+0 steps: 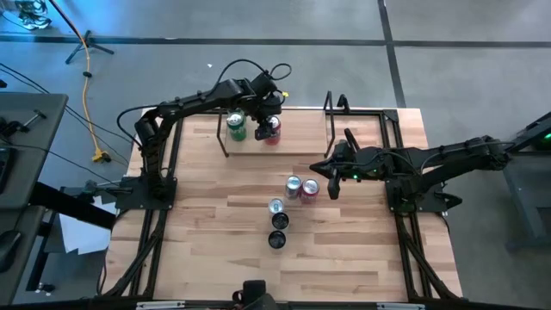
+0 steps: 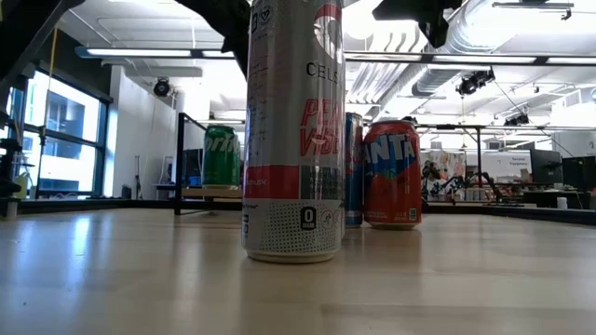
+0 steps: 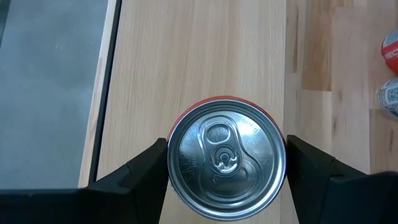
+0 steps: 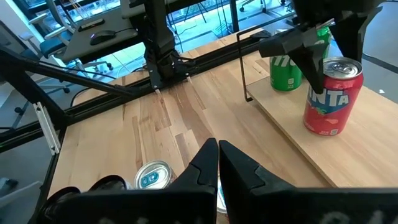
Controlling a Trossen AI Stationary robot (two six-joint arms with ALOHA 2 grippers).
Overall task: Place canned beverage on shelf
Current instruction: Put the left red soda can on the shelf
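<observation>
Left wrist view: my left gripper [image 3: 225,168] brackets the red can [image 3: 226,162], which stands on the shelf [image 1: 297,138] beside the green can [image 1: 237,127]; fingers half open, touching or not I can't tell. Rigid, slick, probably full: grip mid-wall. Right gripper [image 1: 331,179] waits closed and empty nearby.

One camera hangs overhead, looking straight down on the whole table [image 1: 344,258]. Another sits at tabletop level, close behind a tall silver can [image 2: 293,130]. The left wrist camera peers straight down, close over a red can [image 3: 227,155]; the right wrist camera sees it [image 4: 331,96] from farther off.
</observation>
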